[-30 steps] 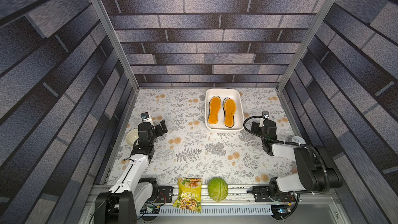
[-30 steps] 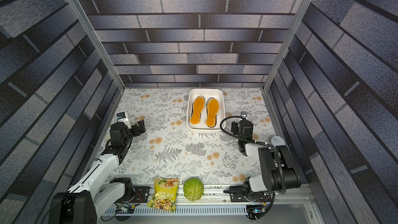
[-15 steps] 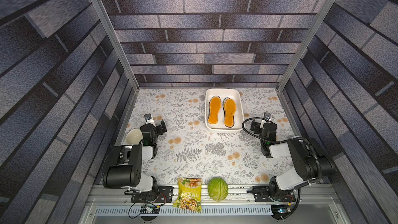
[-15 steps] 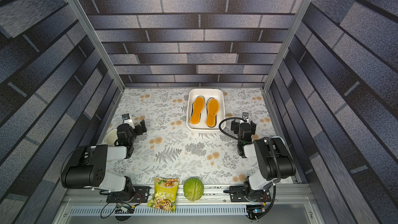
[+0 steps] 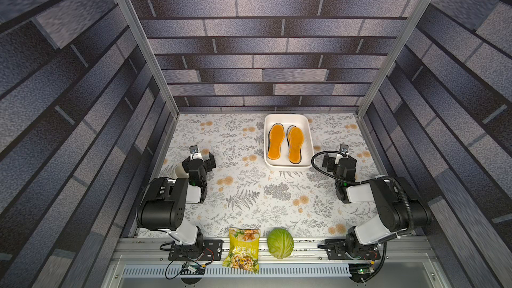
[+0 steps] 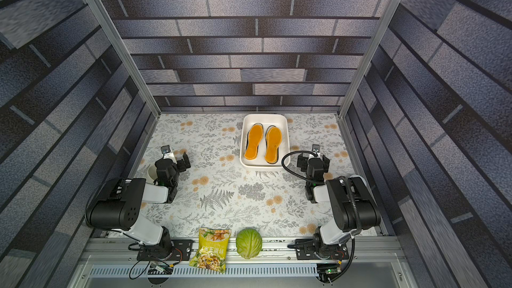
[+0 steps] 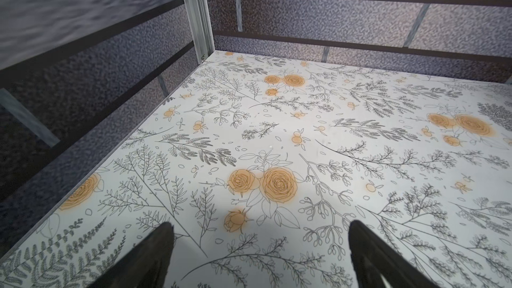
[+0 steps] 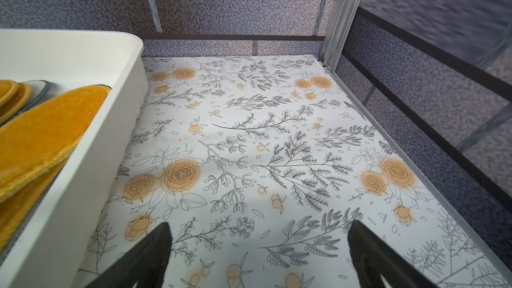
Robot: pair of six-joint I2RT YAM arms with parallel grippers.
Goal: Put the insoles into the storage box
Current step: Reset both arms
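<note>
I see the fuzzy orange foot-shaped insoles point(image 5: 275, 143) lying two abreast, stacked on others, inside the white rectangular plastic storage box point(image 5: 288, 166) at the far side of the floral-printed table point(image 5: 249, 189). My left gripper point(image 7: 259, 231) stands wide and empty over bare tabletop; my right gripper point(image 8: 259, 231) is likewise wide and empty, just beside the box's wall.

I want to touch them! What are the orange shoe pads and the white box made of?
The orange insoles look like fuzzy fabric, maybe fleece: a matte, napped top with a stitched rim. The storage box looks like smooth white plastic, probably: even colour, rounded corners, a soft sheen.
</note>
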